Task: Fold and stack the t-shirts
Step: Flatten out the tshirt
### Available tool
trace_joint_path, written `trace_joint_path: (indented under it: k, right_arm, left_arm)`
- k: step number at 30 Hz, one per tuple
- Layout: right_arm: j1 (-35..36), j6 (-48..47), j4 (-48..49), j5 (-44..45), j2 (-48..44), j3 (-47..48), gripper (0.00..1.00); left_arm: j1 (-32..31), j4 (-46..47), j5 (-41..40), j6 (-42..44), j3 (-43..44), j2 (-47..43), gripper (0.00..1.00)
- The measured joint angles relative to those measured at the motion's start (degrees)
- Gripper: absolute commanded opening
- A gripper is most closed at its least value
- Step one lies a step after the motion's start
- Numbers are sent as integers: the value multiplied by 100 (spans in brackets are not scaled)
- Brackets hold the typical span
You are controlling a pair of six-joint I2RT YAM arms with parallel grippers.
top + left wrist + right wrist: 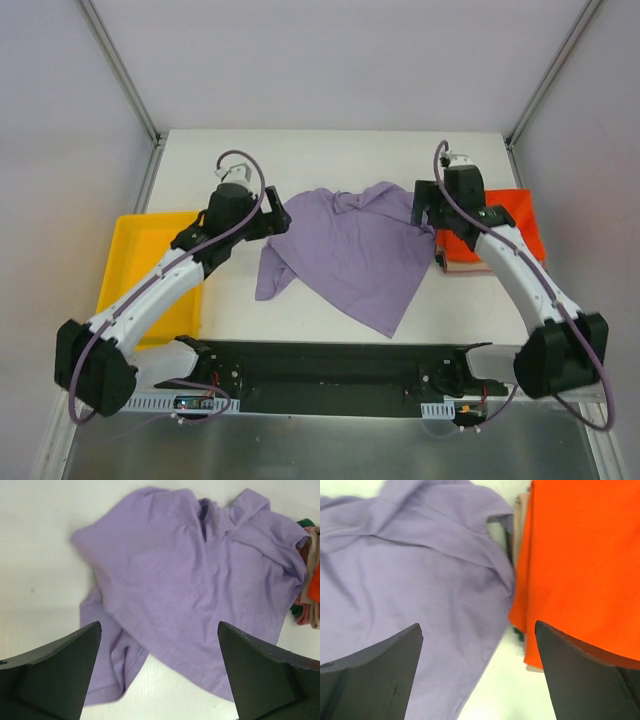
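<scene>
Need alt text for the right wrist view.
A crumpled purple t-shirt lies on the white table, its edge against a folded orange shirt that tops a stack of folded clothes. The right claw hangs open above where they meet, holding nothing.

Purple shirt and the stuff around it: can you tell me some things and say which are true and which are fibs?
1. The purple t-shirt lies rumpled, not folded. True.
2. The left gripper is pinching the t-shirt. False: it is open, holding nothing.
3. An orange shirt tops the folded pile. True.
4. The yellow bin sits on the right side. False: it is on the left side.
5. The right gripper is open. True.
</scene>
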Motion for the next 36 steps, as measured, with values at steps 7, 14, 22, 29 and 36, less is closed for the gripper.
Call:
trace_joint_path:
  k: [7,14,22,29,36]
  right_arm:
    - [1128,415,444,-855,-2479,-2004,96]
    - [3491,1012,-31,-678,-2343,-2535,98]
    - [4542,1679,-164,-616,-1104,-2841,88]
    - [4557,2087,-175,-525,-658,-3047,77]
    - [4562,2249,-256,-92,-348,-2911,36]
  left_arm:
    - [39,-481,-280,-564,-1510,-1687,99]
    - [74,-857,39,-946,-2234,-2129,99]
    - [74,-1054,278,-1211,-2570,-1646,98]
    - [74,-1056,319,-1283,-2594,-1585,99]
    - [74,-1049,251,-1368,-2667,-1558,95]
